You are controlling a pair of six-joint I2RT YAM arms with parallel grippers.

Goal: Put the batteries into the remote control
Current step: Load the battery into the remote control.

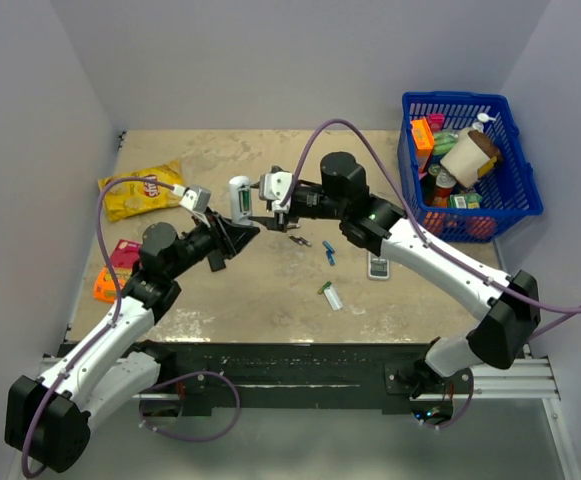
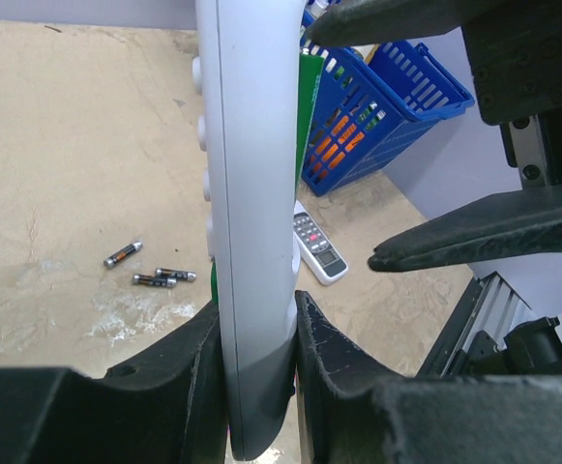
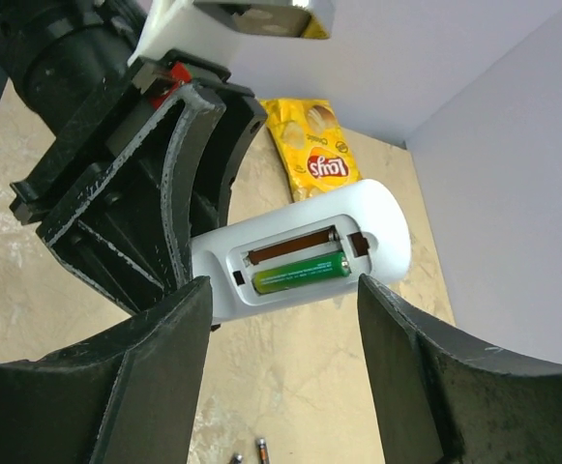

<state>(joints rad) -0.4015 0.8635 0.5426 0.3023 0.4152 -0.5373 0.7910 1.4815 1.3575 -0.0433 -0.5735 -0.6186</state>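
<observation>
Small green piece: lies on the table at the lower middle of the top view, just beside a white bit. I judge it to be the second cell, but it is too small to be sure.
Left gripper: clenched on one end of the remote control, with one finger on the button face and the other on the back. It holds the remote at the centre of the top view, apparently off the table.
Battery bay: the cover is off. The upper slot is bare and only its contact shows.
Green battery: seated in the lower slot, lying along the bay.
Right gripper: released and empty, with its fingers spread on both sides of the bay, near the remote.
Step in hand: one cell is in and the second is not yet loaded.
Next move: the right arm should fetch the loose cell, take it by the middle and press it into the bare slot with the correct pole to the spring. The left grip must be firm against this push.
</observation>
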